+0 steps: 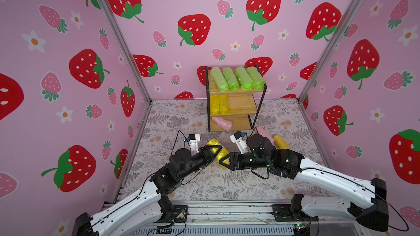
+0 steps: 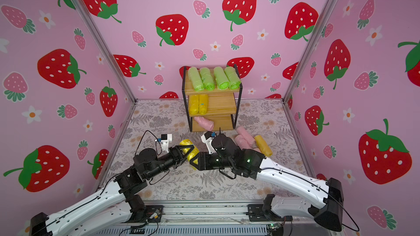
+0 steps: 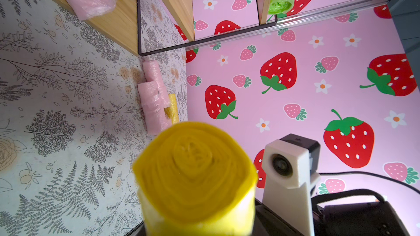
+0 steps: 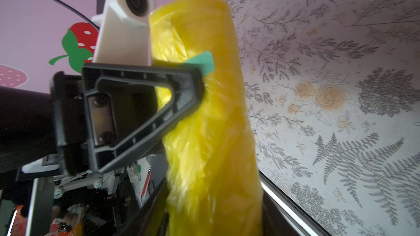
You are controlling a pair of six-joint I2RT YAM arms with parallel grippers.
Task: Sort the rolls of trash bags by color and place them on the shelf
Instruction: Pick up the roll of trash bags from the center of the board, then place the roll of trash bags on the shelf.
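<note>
The left hand (image 1: 216,151) grips one end of a yellow trash-bag roll (image 1: 212,143). Directly opposite, the right hand (image 1: 223,160) clamps its other end, above the desk (image 1: 204,185).

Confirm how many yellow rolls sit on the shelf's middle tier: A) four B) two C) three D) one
B: two yellow rolls lie side by side at one end of the shelf's middle board; the rest of that board is bare.
</note>
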